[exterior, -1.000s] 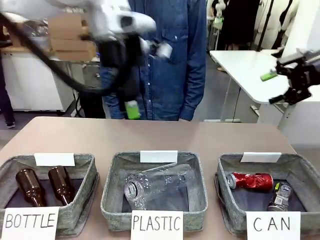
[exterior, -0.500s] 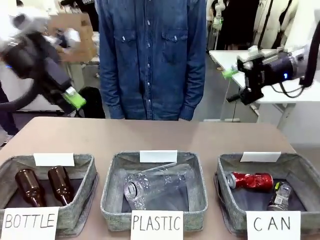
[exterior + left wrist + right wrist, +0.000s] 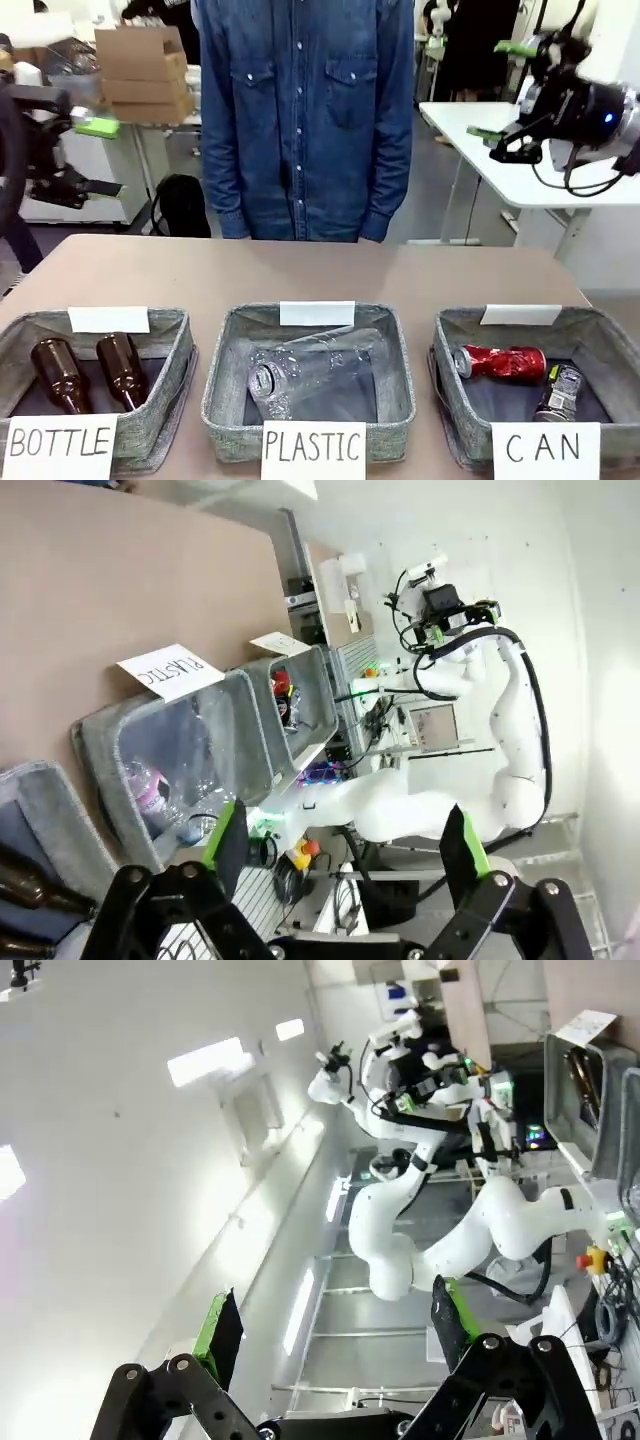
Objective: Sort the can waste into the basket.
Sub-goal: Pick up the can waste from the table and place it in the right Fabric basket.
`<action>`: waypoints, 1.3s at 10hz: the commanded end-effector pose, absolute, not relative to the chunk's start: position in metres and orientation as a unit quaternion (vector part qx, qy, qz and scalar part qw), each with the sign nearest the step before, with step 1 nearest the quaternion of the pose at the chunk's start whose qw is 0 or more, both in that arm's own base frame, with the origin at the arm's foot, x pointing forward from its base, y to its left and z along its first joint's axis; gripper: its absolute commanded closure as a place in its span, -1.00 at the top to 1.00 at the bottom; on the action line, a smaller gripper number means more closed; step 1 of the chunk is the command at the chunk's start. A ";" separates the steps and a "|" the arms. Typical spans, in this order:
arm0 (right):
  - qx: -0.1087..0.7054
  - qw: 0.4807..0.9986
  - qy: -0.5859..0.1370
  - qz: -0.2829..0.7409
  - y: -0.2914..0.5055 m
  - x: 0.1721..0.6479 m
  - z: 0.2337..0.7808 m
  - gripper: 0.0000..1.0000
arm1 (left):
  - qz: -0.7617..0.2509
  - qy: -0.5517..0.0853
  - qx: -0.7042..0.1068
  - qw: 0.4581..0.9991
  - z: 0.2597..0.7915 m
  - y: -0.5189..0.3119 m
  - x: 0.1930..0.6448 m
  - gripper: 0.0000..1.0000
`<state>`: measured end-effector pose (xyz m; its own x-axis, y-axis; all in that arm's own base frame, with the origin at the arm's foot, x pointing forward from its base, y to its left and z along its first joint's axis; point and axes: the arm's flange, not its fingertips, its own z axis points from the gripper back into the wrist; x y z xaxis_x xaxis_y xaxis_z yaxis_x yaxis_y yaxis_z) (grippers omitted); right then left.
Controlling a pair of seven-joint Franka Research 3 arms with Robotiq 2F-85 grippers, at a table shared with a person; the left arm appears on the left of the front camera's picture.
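We see a red can [image 3: 501, 361] with white marks beside a black can [image 3: 563, 392] with greenish print, both in the grey basket [image 3: 455, 420] with its white "CAN" sign [image 3: 545, 450].

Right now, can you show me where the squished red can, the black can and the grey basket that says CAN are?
Crushed red metal can [image 3: 503, 361]: front view, on its dented middle.
Black metal can [image 3: 561, 393]: front view, on its printed side.
Grey fabric basket signed CAN [image 3: 455, 415]: front view, on its near-left wall.

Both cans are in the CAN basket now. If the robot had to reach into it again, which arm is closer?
Probably the right. The right gripper, open and empty, hangs on the CAN basket's side; the left gripper, also open, is far across by the BOTTLE basket.
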<state>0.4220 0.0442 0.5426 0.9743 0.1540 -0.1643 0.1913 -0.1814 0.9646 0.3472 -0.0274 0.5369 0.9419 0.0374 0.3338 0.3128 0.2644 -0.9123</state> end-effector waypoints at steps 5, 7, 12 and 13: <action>0.739 0.665 0.102 0.025 0.063 0.430 0.538 1.00 | -0.149 -0.117 -0.551 0.813 0.546 -0.046 0.347 1.00; 0.739 0.665 0.102 0.025 0.063 0.430 0.538 1.00 | -0.149 -0.117 -0.551 0.813 0.546 -0.046 0.347 1.00; 0.739 0.665 0.102 0.025 0.063 0.430 0.538 1.00 | -0.149 -0.117 -0.551 0.813 0.546 -0.046 0.347 1.00; 0.739 0.665 0.102 0.025 0.063 0.430 0.538 1.00 | -0.149 -0.117 -0.551 0.813 0.546 -0.046 0.347 1.00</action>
<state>0.4273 0.0614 0.5374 0.9755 0.1842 -0.1200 0.1404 -0.1024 0.9848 0.3459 -0.0499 0.5448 0.9345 -0.0984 0.3421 0.3540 0.3561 -0.8648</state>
